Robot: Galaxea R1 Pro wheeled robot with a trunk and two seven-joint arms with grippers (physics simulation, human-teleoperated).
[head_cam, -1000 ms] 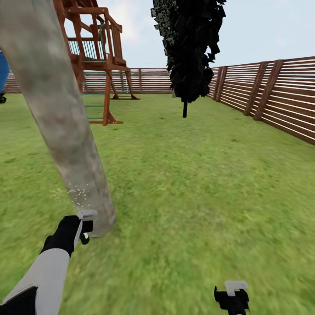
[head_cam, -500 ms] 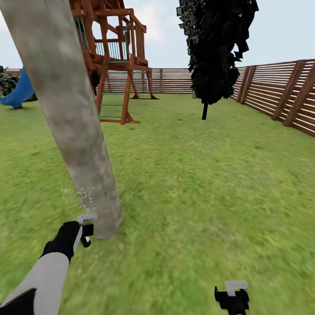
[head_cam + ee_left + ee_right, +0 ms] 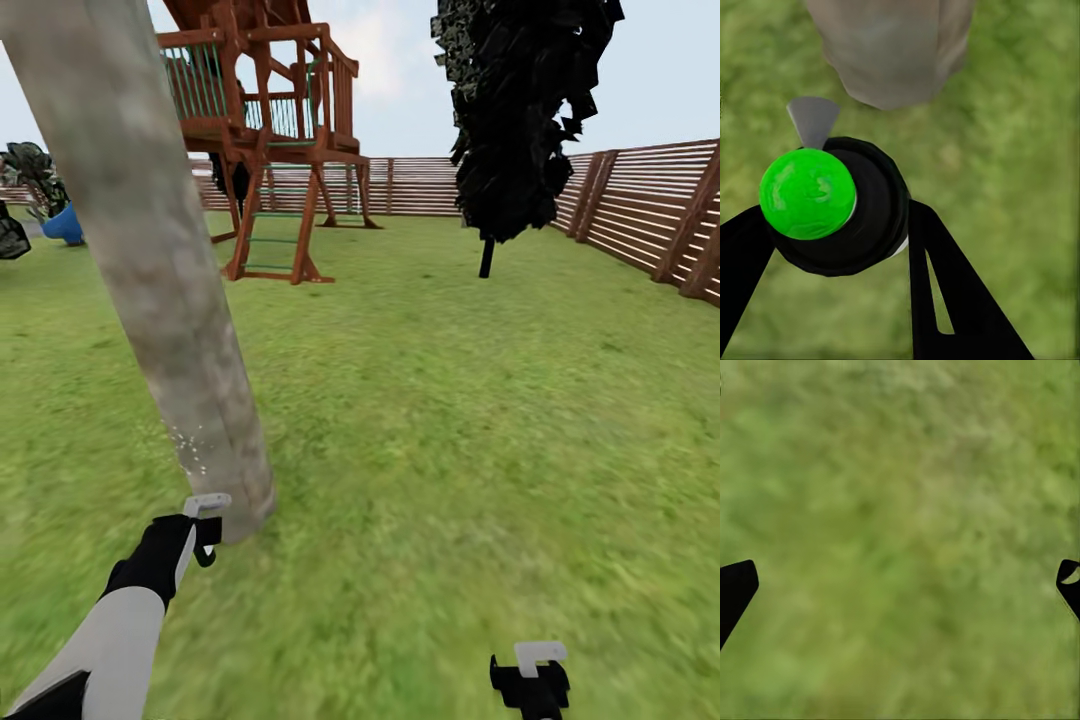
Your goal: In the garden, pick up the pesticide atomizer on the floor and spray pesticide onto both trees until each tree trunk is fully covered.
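The left pincer [image 3: 203,528] is clenched on the pesticide atomizer [image 3: 844,206], held low with its grey nozzle [image 3: 813,120] aimed at the base of the tree trunk [image 3: 160,280] to mist the bark, while the right pincer [image 3: 532,672] hangs released over the lawn [image 3: 480,420].

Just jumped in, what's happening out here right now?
The left pincer is shut on the pesticide atomizer, nozzle aimed at the base of the grey tree trunk. White spray specks dot the lower trunk. The right pincer hangs open and empty over the lawn.
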